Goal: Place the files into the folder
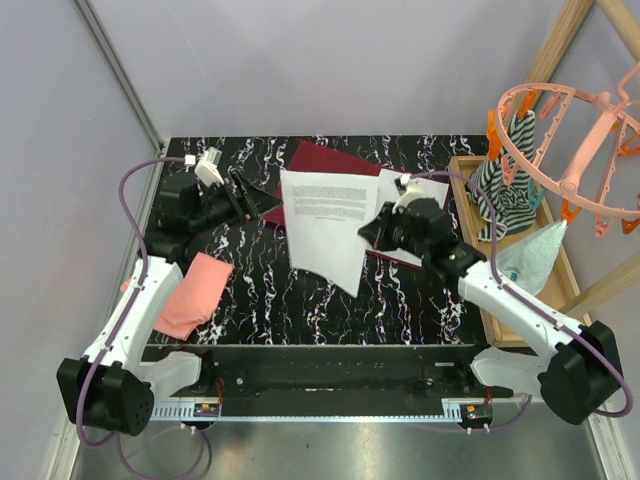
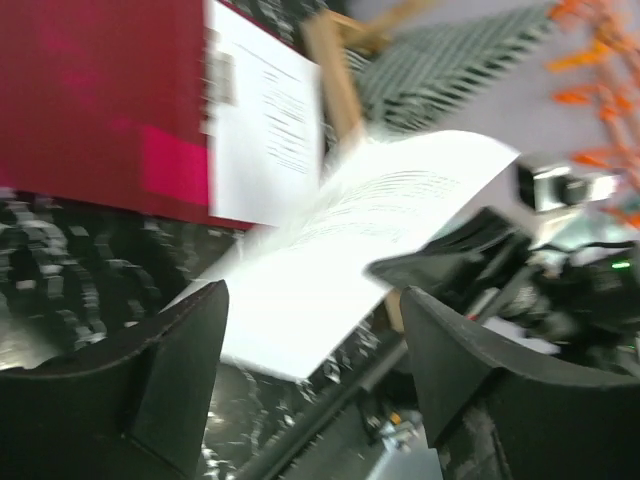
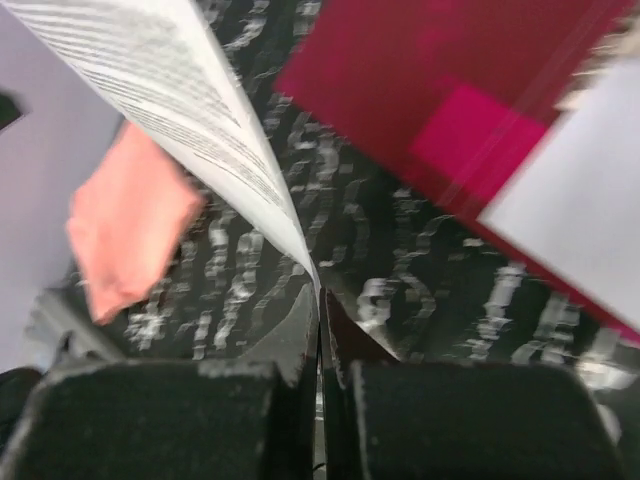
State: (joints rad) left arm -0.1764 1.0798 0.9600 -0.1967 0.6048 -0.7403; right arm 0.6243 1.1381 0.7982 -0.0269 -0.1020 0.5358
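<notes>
My right gripper [image 3: 320,300] is pinching the files [image 3: 180,110] by a thin edge, my left gripper [image 2: 312,300] hanging open; the files are sagging beside the flat folder [image 1: 330,158], risking slipping free

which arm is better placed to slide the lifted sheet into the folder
Right. The right end effector is shut on the edge of the raised sheet, close beside the folder. The left end effector is open and holds nothing, off the folder's left side.
</notes>
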